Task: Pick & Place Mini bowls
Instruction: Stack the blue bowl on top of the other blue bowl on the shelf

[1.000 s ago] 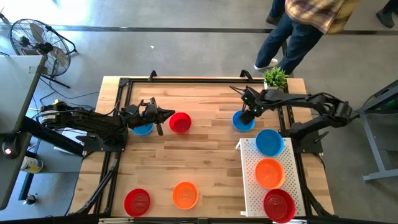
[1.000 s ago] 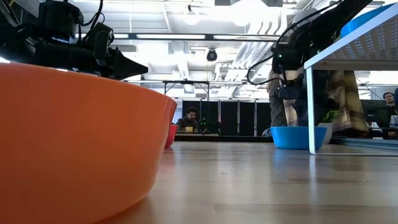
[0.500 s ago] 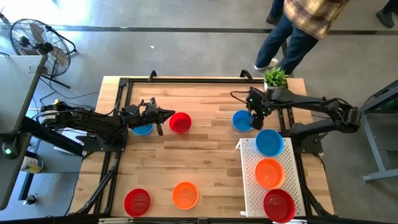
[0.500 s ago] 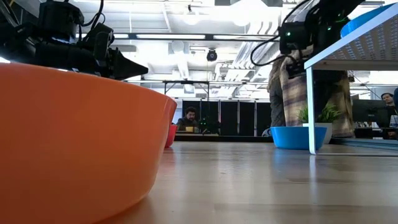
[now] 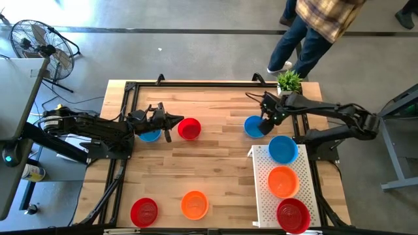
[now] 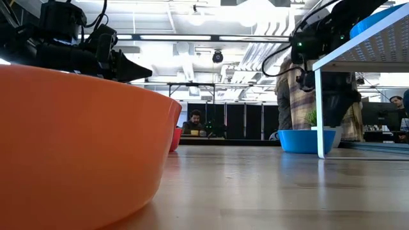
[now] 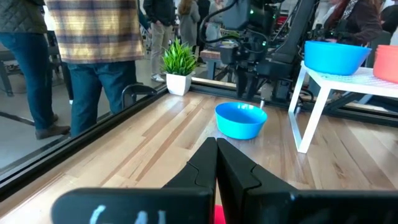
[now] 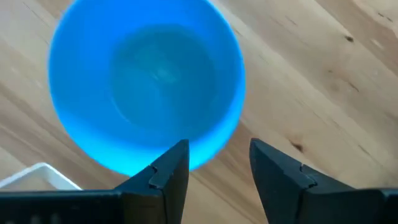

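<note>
Right gripper [image 5: 264, 123] hangs over the blue bowl [image 5: 254, 126] at the table's far right, just beside the white tray [image 5: 264, 189], fingers [image 8: 166, 171] spread, nothing held. Blue [image 5: 283, 149], orange [image 5: 283, 181] and red [image 5: 292, 215] bowls sit on the tray. Left gripper [image 5: 175, 120] is clamped shut and empty, beside a red bowl [image 5: 189, 128]; another blue bowl [image 5: 149, 135] lies under its arm. Red [image 5: 144, 211] and orange [image 5: 194, 204] bowls sit at the near edge.

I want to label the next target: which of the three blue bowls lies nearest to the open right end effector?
The small round blue plastic bowl on bare wood beside the white perforated tray; the right end effector hovers over its rim.
</note>
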### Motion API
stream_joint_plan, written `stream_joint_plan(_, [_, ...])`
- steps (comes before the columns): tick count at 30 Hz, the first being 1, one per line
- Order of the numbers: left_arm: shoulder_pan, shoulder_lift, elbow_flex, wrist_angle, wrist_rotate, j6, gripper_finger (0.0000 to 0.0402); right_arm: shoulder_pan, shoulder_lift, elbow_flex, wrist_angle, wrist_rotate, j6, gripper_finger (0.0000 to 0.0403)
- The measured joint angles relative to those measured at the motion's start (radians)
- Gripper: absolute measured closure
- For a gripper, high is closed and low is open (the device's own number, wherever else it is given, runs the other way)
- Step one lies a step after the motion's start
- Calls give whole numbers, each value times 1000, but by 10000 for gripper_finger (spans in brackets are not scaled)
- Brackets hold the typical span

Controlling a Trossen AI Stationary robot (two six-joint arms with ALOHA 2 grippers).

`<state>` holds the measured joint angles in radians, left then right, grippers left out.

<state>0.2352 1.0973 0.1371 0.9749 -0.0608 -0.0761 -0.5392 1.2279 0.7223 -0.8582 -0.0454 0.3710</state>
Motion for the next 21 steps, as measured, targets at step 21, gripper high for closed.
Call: stream_joint_plan(21, [0,0,0,0,0,0,402,-69,102,31,121,12,-33,389])
